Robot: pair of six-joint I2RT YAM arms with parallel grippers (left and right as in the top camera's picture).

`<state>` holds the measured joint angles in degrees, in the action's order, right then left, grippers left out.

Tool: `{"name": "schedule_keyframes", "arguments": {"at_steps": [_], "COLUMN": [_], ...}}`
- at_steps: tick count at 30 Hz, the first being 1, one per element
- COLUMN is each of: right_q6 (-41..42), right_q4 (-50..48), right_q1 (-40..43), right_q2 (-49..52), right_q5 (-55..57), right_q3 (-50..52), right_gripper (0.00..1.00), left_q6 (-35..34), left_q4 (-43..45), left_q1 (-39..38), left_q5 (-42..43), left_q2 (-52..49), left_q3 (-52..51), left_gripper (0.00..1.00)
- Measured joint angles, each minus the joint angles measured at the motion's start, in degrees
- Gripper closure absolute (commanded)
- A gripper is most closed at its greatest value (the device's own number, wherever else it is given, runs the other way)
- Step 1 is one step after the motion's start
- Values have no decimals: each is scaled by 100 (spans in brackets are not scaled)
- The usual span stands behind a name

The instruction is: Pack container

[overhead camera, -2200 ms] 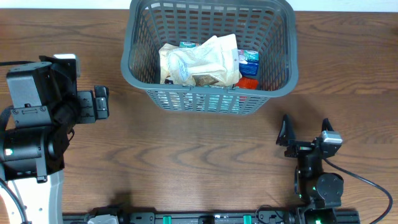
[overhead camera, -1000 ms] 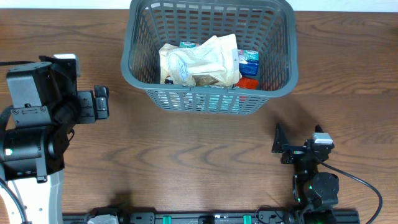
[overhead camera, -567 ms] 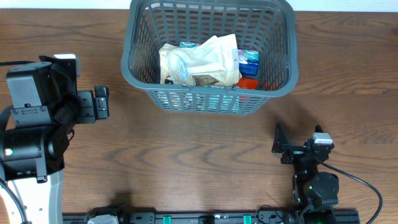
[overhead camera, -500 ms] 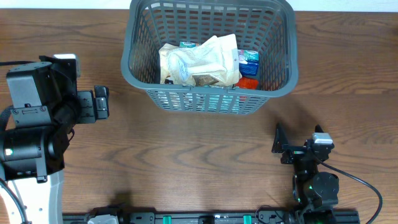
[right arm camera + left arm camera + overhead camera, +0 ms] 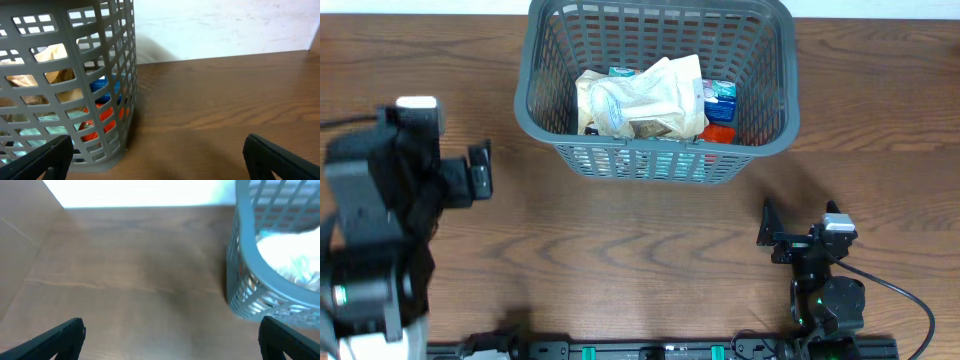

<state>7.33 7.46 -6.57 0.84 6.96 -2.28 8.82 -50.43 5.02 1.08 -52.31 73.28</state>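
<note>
Overhead, the left end effector (image 5: 478, 172) is standing with its fingers spread wide and nothing between them. It is pointing toward the bare wood left of the container (image 5: 524, 100) from well apart. The right end effector (image 5: 798, 230) is gaping just as empty, sitting low near the front of the surface (image 5: 620, 250), below and to the right of the container. The container itself is resting at the far middle of the surface, beyond both arms. Inside it a pale bag (image 5: 640, 100) is lying over the other goods, with a blue packet (image 5: 718, 92) and a red packet (image 5: 718, 132) tucked against the right wall. No loose packet is showing on the bare wood in any view, so the packing is looking done or close to it. The step in hand is most likely getting both arms clear and parked. Doing that well is calling for paths that lead away from the lattice walls, since a spread fingertip could catch in a slot and drag the container. The right arm, being the nearer to the front wall, is needing the more care. Whether the pale bag is rising past the rim I cannot tell. If it is, a gentle press from straight above would settle it.
</note>
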Motion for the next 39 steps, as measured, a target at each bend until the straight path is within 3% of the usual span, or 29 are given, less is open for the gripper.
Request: {"name": "schedule_keyframes", "arguments": {"at_steps": [8,17,26,39], "right_q6": [-15,-15,-15,-15], "right_q4": [2,2,2,2], "right_q1": [0,0,0,0], "right_q2": [0,0,0,0], "right_q5": [-11,-13,-13,-13], "right_q3": [2,2,2,2], "right_gripper": [1,1,1,1], "left_q6": [-26,-269,-302,-295], "left_q4": [1040,2865,4509,5668], "left_q1": [-365,-741,-776,-828], "left_q5": [2,2,2,0], "left_q2": [1912,3626,4153,4996], "left_q3": [-2208,-4400,-5801,-7241], "left_gripper": [1,1,1,1]}}
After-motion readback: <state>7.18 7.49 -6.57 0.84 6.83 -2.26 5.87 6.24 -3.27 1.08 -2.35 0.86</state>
